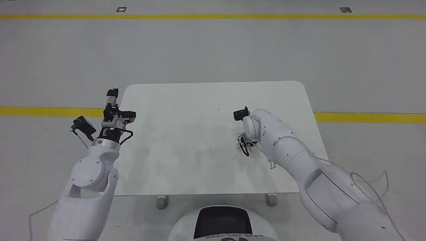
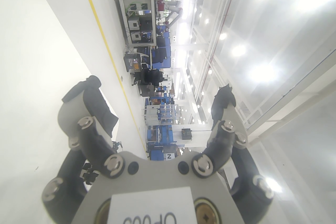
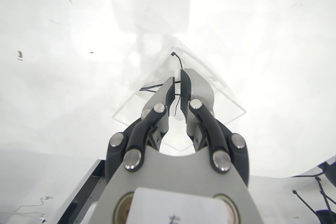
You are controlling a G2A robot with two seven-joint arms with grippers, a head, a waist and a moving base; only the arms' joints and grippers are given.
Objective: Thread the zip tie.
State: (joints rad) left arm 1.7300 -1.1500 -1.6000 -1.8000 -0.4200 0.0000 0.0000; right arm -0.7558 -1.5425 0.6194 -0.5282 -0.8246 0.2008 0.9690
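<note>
Right claw [image 3: 178, 76] with narrow gap, black zip tie [image 3: 173, 54] between its pads [image 3: 184, 89].

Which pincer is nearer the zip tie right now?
Right. The right pincer is down at the zip tie over the clear tray. The left pincer points upward by the table's left edge, well away.
</note>
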